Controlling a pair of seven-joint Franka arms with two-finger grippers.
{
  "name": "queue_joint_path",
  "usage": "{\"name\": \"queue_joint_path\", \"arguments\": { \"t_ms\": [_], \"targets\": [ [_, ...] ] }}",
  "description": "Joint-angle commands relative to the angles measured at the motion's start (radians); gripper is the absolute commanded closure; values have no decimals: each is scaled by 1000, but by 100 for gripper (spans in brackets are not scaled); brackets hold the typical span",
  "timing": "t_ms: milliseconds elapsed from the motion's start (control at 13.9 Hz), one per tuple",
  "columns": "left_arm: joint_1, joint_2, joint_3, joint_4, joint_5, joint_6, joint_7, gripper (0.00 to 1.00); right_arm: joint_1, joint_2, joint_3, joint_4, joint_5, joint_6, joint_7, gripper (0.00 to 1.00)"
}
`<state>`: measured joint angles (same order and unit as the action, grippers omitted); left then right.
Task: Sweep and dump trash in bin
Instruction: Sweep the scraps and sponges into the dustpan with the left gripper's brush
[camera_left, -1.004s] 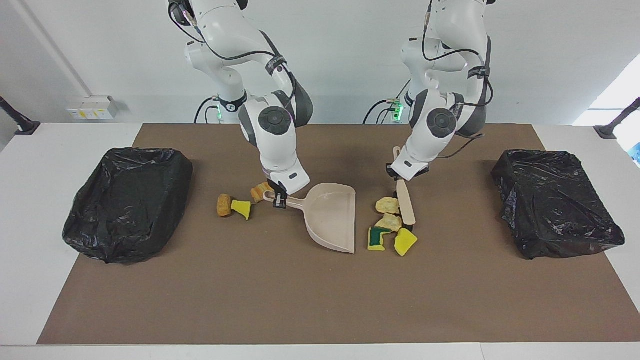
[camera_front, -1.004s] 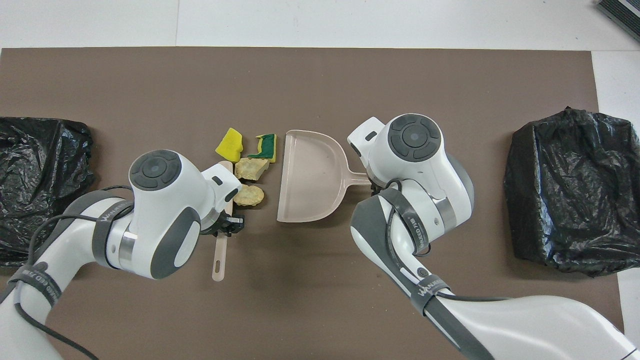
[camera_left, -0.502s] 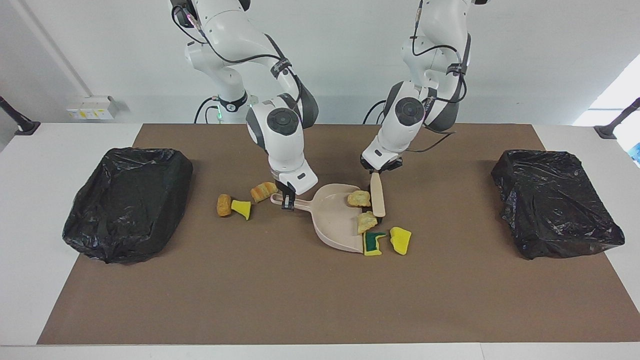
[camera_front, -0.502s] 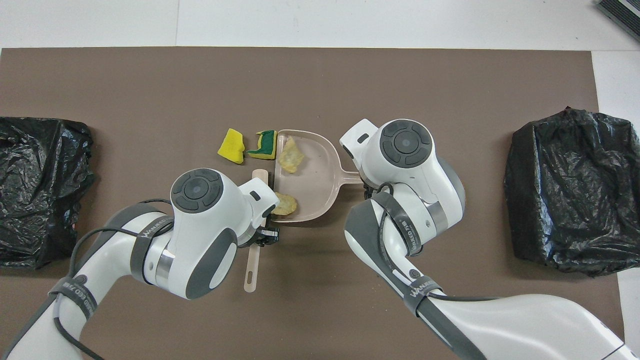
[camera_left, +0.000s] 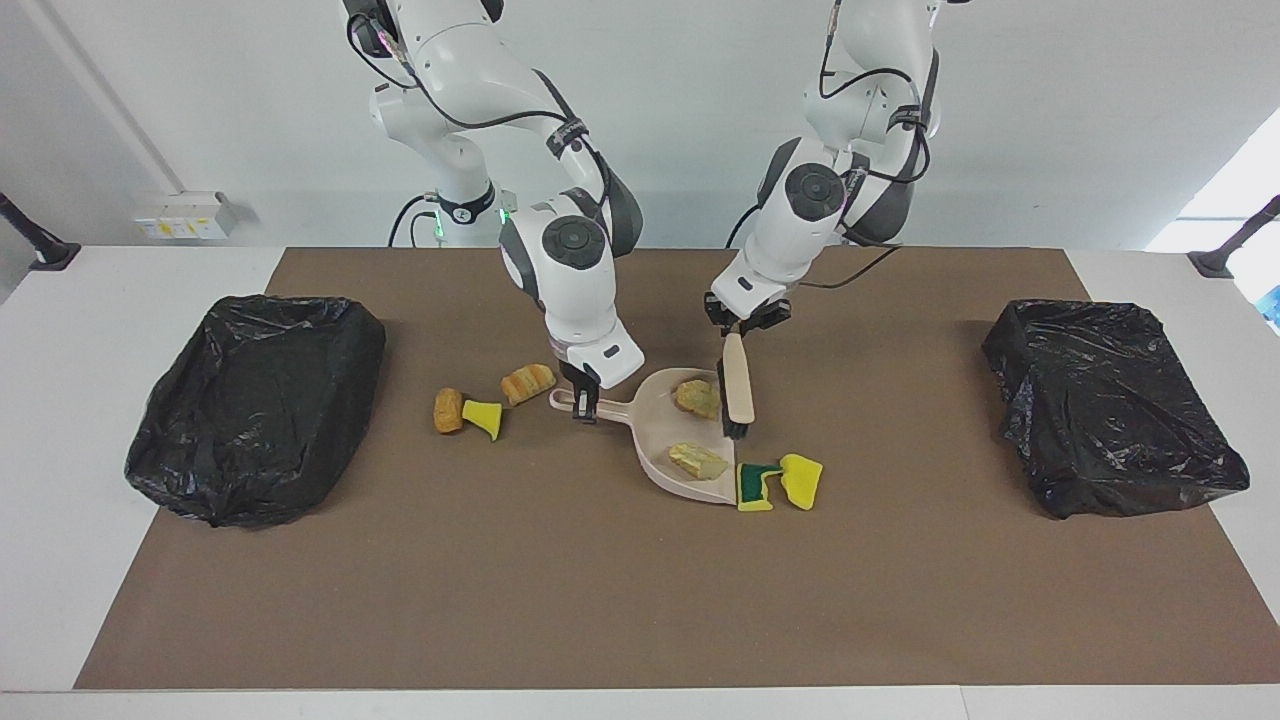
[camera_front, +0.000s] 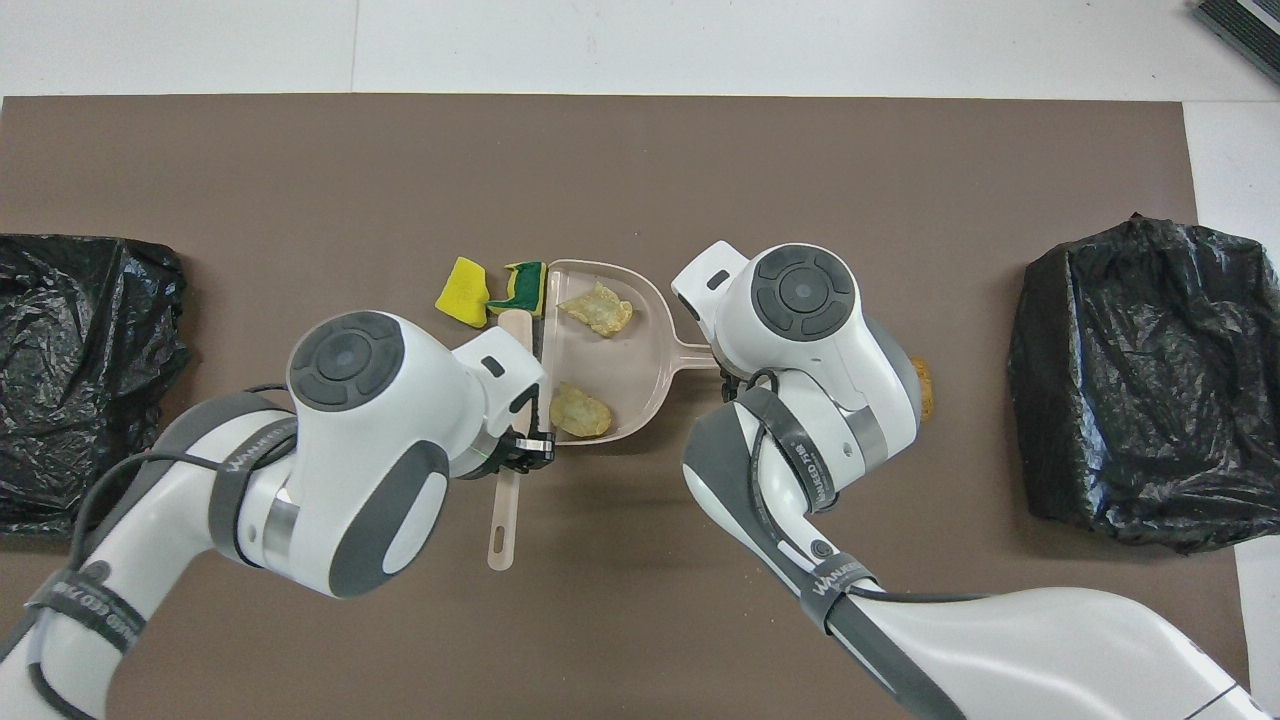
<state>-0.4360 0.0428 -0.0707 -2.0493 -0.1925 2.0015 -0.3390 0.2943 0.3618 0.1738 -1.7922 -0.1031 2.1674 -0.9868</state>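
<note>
My right gripper (camera_left: 583, 398) is shut on the handle of the beige dustpan (camera_left: 655, 425), which rests on the mat. My left gripper (camera_left: 742, 322) is shut on the beige hand brush (camera_left: 738, 385), bristles down at the pan's mouth. Two tan chunks (camera_left: 697, 397) (camera_left: 698, 461) lie in the pan. A yellow-green sponge piece (camera_left: 757, 484) touches the pan's lip, with a yellow piece (camera_left: 803, 480) beside it. Three scraps (camera_left: 484, 415) lie on the mat beside the pan's handle. In the overhead view the brush (camera_front: 518, 335) lies along the pan (camera_front: 650, 350).
Two bins lined with black bags stand on the mat, one at the right arm's end (camera_left: 255, 405) and one at the left arm's end (camera_left: 1110, 405). The brown mat (camera_left: 620, 600) covers most of the white table.
My left gripper swept the brush toward the dustpan and pushed two tan chunks into it. My right gripper slid the pan toward the sponge pieces. The sponge pieces now sit at the pan's lip.
</note>
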Motion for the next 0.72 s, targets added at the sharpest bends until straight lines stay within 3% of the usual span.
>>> {"name": "queue_joint_path", "arguments": {
  "t_ms": [0, 215, 359, 646],
  "targets": [
    [95, 52, 0, 108, 77, -50, 104, 100, -36, -12, 4, 13, 0, -50, -68, 100],
    [186, 136, 0, 193, 140, -47, 286, 100, -38, -18, 0, 24, -96, -116, -85, 100],
    [194, 213, 0, 241, 198, -30, 302, 100, -38, -30, 0, 36, -145, -196, -81, 100],
    [206, 238, 0, 233, 200, -8, 337, 100, -35, -38, 1, 34, -165, -210, -47, 100]
  ]
}}
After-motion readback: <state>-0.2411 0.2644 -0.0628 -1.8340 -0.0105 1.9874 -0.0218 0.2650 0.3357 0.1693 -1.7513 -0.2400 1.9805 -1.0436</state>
